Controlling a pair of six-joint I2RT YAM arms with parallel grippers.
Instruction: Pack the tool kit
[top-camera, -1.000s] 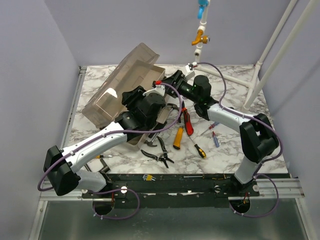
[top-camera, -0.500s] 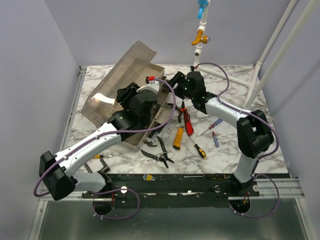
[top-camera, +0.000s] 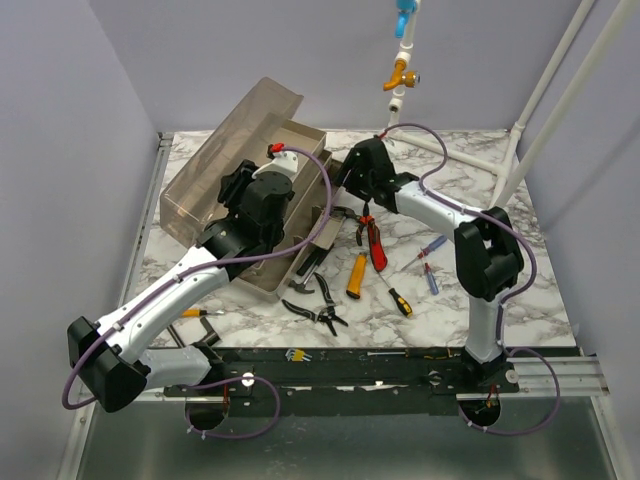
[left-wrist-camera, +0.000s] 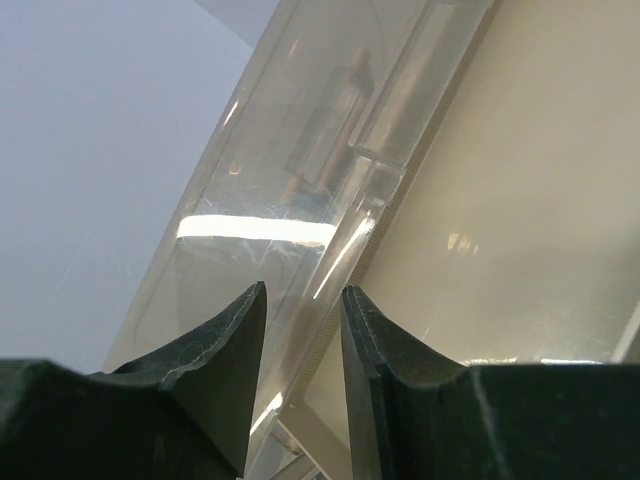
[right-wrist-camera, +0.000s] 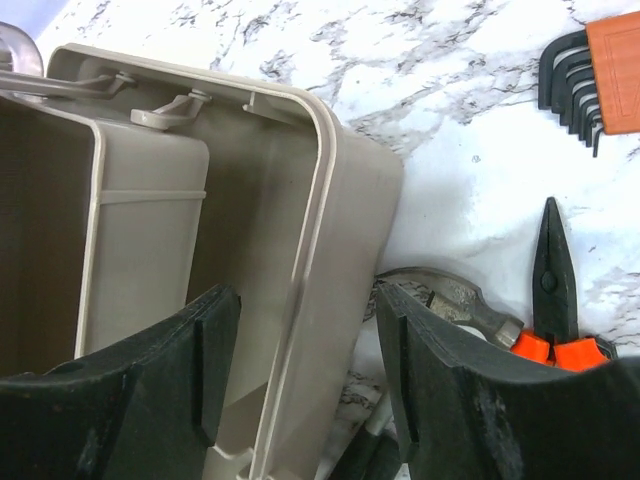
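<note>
R gripper (right-wrist-camera: 305, 296) open, jaws astride right wall of tan toolbox (right-wrist-camera: 150, 220). L gripper (left-wrist-camera: 303, 300) narrowly open, nothing between, facing clear lid (left-wrist-camera: 250, 190).

The hex key set (right-wrist-camera: 590, 75) is cut off.

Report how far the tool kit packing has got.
Done: the box stands open, lid tilted back. In hand: the right gripper straddles the box's wall, jaws open; the left gripper is at the lid's hinge edge, grip unclear. Left: pliers, screwdrivers, hammer and hex keys lie on the table.
</note>
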